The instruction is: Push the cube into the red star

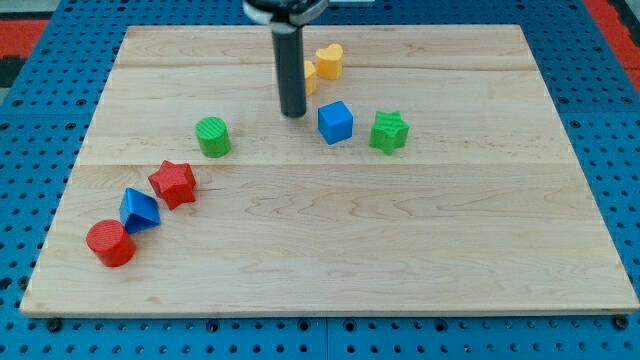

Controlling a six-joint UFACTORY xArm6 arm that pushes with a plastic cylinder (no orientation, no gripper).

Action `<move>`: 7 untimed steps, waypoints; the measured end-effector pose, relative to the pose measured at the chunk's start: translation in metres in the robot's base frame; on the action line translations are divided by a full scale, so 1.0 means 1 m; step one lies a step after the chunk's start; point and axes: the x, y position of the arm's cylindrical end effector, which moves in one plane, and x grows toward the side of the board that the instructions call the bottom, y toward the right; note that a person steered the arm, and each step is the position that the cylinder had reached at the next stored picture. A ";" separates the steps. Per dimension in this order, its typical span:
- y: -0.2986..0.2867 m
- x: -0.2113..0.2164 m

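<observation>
The blue cube (336,122) sits on the wooden board, upper middle of the view. The red star (173,183) lies well to the cube's lower left, near the board's left side. My rod comes down from the view's top, and my tip (293,114) rests on the board just left of the blue cube, with a small gap between them. The rod partly hides a yellow block behind it.
A green cylinder (212,136) lies between the cube and the red star. A green star (389,131) is right of the cube. A yellow heart (329,60) lies above. A blue triangular block (138,209) and a red cylinder (110,243) lie below-left of the red star.
</observation>
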 end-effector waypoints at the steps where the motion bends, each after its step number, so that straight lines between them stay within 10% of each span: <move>1: 0.042 -0.005; 4: -0.050 0.056; 7: 0.083 0.036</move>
